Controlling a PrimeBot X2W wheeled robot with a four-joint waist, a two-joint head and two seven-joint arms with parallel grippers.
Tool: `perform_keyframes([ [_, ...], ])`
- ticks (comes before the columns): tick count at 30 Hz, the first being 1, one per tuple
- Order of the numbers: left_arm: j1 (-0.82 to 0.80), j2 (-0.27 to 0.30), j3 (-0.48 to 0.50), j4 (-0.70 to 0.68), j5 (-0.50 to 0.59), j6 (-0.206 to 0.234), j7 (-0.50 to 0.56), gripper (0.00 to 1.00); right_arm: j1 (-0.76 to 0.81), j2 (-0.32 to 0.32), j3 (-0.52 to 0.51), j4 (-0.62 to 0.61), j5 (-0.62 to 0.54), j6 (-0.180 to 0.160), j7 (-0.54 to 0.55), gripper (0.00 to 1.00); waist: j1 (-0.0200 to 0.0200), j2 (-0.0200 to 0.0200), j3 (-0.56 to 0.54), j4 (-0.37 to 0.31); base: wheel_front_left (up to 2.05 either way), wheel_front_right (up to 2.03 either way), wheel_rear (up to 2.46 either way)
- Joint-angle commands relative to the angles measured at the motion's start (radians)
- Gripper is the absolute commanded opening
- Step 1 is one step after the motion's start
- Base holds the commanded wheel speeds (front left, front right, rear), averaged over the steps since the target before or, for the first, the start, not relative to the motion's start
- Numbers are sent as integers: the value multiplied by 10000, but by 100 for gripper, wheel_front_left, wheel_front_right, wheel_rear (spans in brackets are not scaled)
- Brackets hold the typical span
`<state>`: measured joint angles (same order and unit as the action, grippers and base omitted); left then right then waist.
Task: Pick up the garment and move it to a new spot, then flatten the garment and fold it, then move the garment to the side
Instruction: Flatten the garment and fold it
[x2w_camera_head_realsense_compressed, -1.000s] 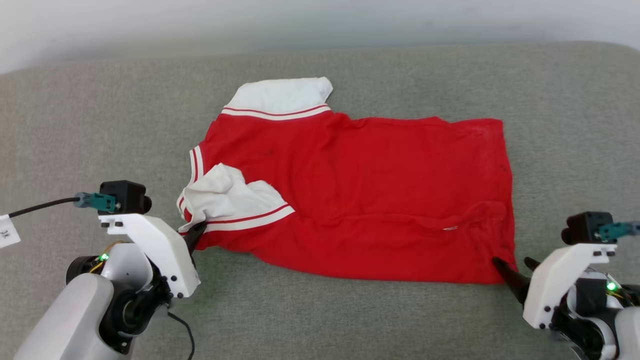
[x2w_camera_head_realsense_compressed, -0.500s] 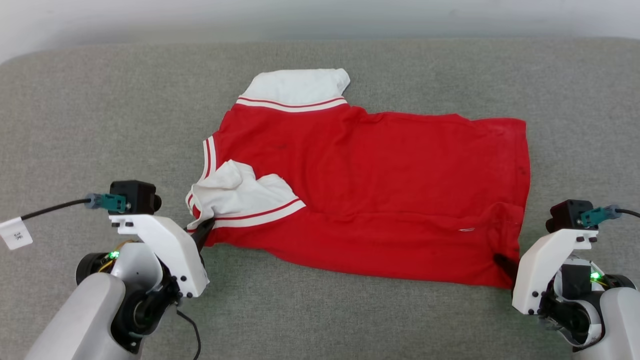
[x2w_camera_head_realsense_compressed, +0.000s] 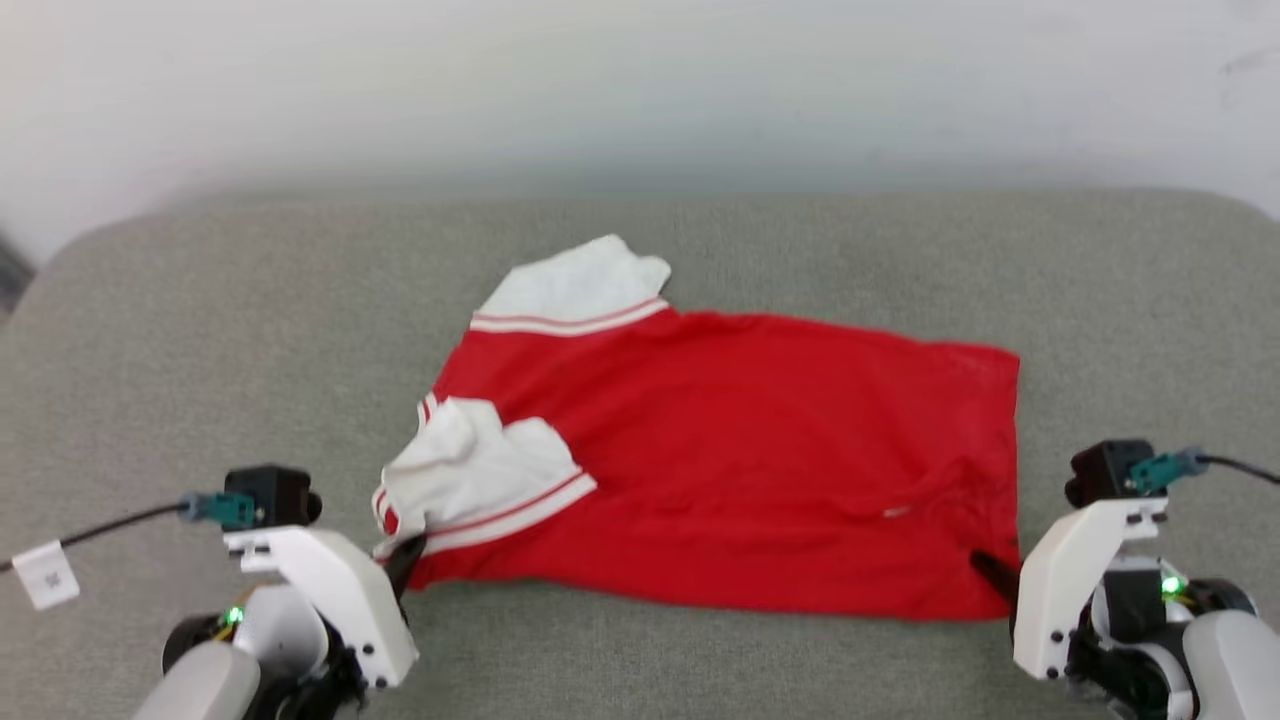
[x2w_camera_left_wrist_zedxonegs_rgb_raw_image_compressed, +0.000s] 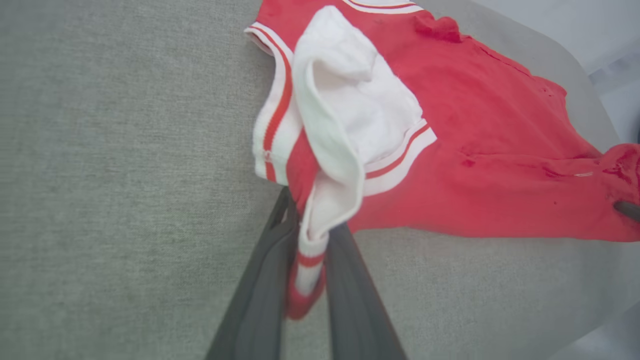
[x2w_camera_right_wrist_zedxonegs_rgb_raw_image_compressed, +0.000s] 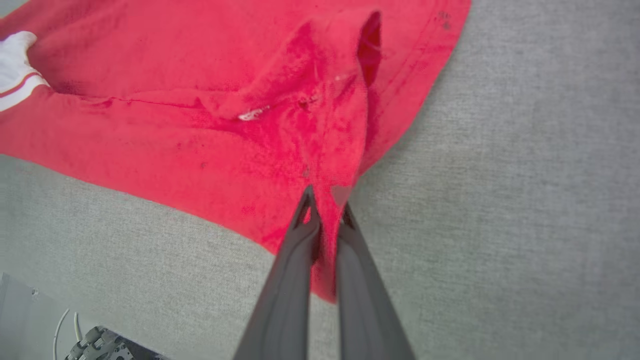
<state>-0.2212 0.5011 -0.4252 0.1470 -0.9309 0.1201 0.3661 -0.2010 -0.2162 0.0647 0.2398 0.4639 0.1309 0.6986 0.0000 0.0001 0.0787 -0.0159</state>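
Head view: red garment (x2w_camera_head_realsense_compressed: 740, 450), white striped sleeves, lying rumpled.

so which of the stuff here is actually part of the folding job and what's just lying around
Part of the job:
red shirt, lying spread out
left end effector, shut on its striped sleeve trim
right end effector, shut on its hem corner

Just there:
grey cushion underneath
white paper tag on a cable
white wall behind

one garment (x2w_camera_head_realsense_compressed: 740, 450), two pairs jaws, one cushion (x2w_camera_head_realsense_compressed: 200, 330)
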Motion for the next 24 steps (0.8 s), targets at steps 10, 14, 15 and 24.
perform_keyframes([
  [10,1960,183,179,-596,-594,657,162,0,1302,-243,59,-137,336,-3,256,0,0,-1,-994,216,0,0,0],
  [14,2122,-17,112,-301,-778,604,156,84,1555,-179,136,64,301,-2,-192,100,0,-1,-891,209,0,0,0],
  [15,2049,-78,133,-173,-739,569,7,100,1569,-223,189,68,241,-2,-463,100,0,-1,-857,192,0,0,0],
  [24,1053,-97,594,57,300,526,-1975,100,1331,108,119,-579,-242,-2,-4171,100,0,-1,-839,-526,0,0,0],
])
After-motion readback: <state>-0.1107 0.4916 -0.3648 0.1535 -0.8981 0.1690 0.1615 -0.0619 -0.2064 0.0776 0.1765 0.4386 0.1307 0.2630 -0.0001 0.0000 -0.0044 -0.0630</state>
